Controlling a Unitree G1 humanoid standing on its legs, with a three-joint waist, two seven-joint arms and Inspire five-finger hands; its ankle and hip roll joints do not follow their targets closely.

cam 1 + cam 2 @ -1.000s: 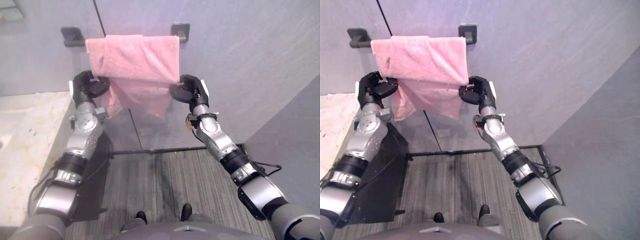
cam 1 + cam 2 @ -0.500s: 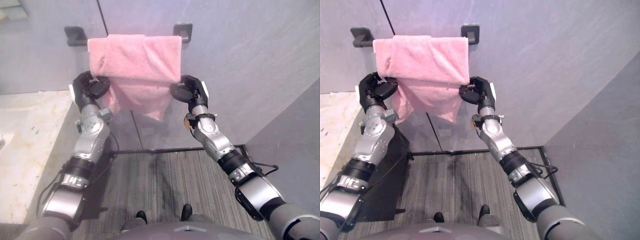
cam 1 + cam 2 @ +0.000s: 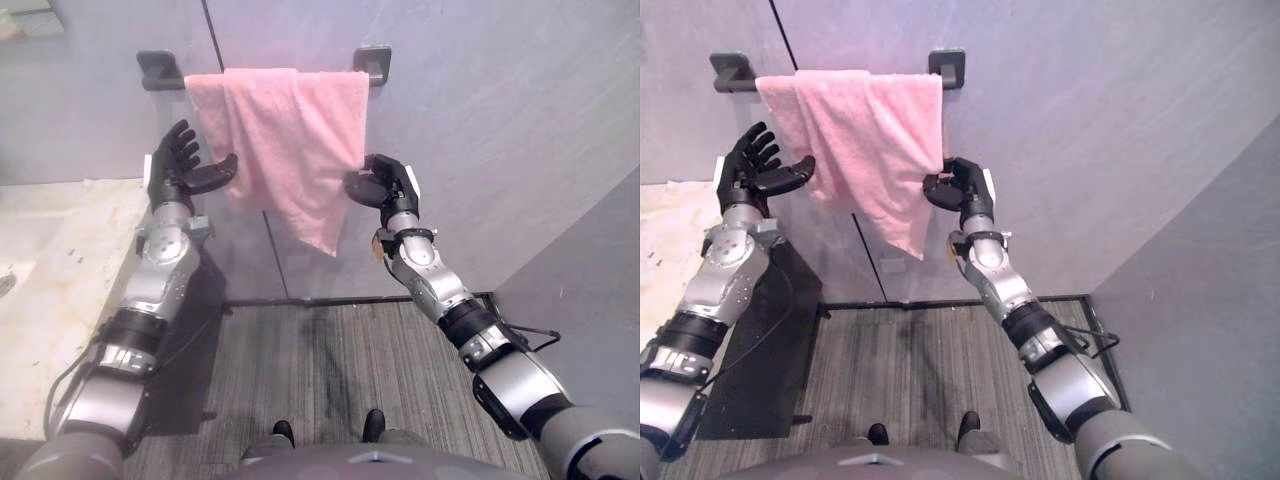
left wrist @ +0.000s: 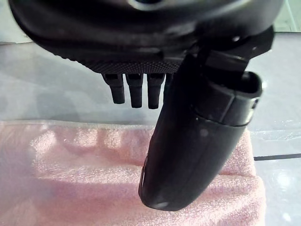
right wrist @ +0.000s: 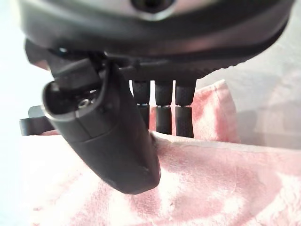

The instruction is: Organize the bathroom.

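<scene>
One pink towel (image 3: 290, 140) hangs unevenly over the far wall's rail (image 3: 160, 80), soft, light and floppy, probably best pinched at its lower edges; left hand (image 3: 180, 172) spread wide beside it, right hand (image 3: 382, 182) pinches its right edge.

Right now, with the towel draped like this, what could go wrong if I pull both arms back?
The right robot hand is pinching the pink towel at its right edge; pulling back could drag it off the towel bar.

The towel hangs bunched and uneven, one corner low, so it may slide.

The left robot hand is open beside it, unable to catch it.
</scene>
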